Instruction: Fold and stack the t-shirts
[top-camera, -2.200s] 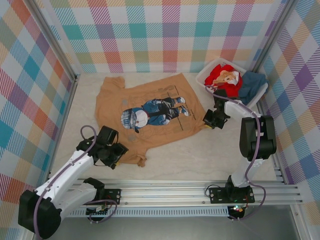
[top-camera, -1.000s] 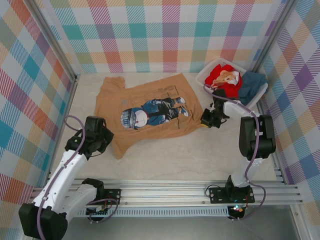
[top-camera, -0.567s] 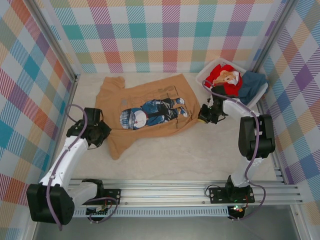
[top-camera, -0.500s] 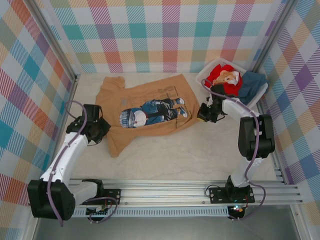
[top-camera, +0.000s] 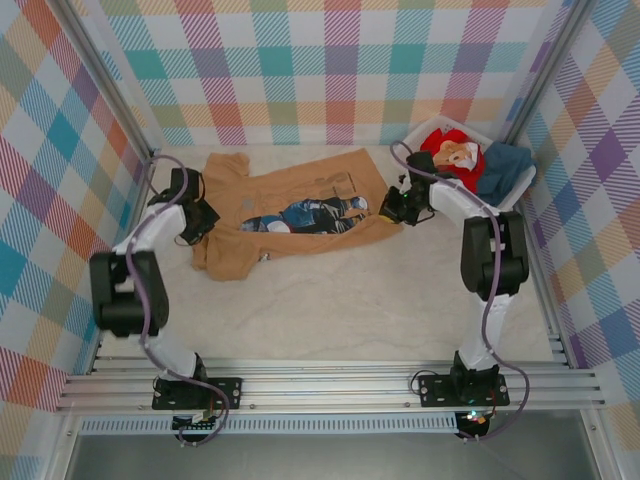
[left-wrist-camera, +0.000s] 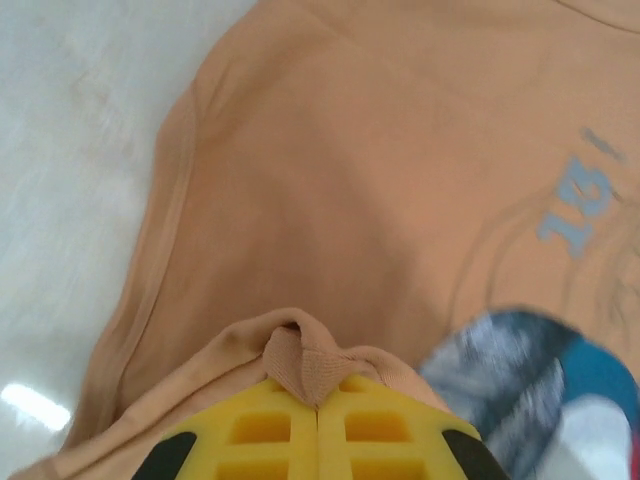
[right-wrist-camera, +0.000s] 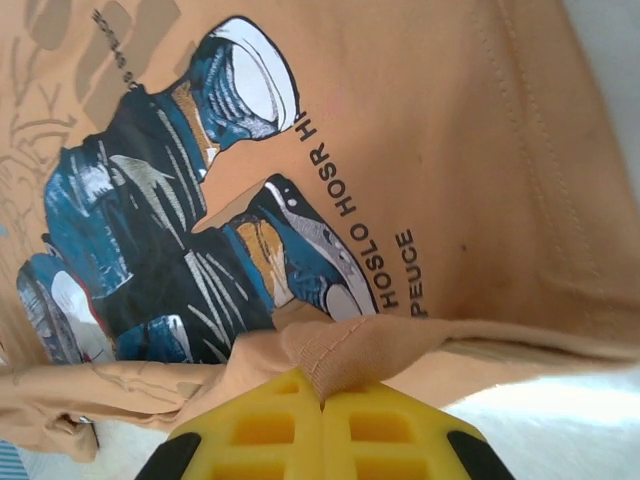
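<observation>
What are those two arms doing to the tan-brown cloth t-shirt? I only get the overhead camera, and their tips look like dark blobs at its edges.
Observer: The left wrist camera shows the left gripper shut on a small pinched fold of the tan-brown cloth t-shirt.
Visitor: And the one on the other side?
Observer: In the right wrist camera, the right gripper is also shut, on a fold of the shirt's stitched edge just below the cartoon figure print.
Visitor: Is there writing on the shirt? From above I can't read any.
Observer: Yes, black lettering beside the figure's shoe reads "HOSLO HOSR", with "PEUCE" next to it.
</observation>
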